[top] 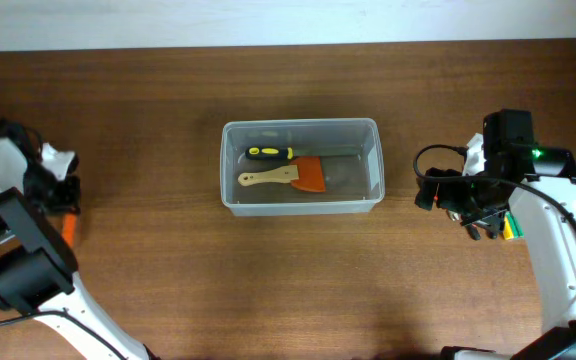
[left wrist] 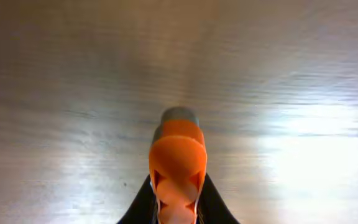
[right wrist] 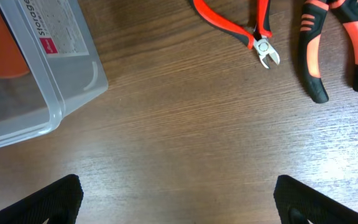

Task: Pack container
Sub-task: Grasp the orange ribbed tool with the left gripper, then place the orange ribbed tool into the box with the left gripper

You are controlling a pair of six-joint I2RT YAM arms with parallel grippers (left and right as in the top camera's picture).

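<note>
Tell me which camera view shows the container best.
Overhead. It shows the whole container, rim all round, with a screwdriver and a scraper inside. The right wrist view catches only one corner. The left wrist view shows none of it, only an orange-handled tool.

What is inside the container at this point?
The container holds a yellow-handled screwdriver and a wooden-handled scraper with an orange blade, side by side. Anything beneath the blade is covered.

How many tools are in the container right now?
2, both in the container: a yellow-and-black screwdriver toward the far wall, an orange-bladed scraper beside it. Glare could hide something small.
</note>
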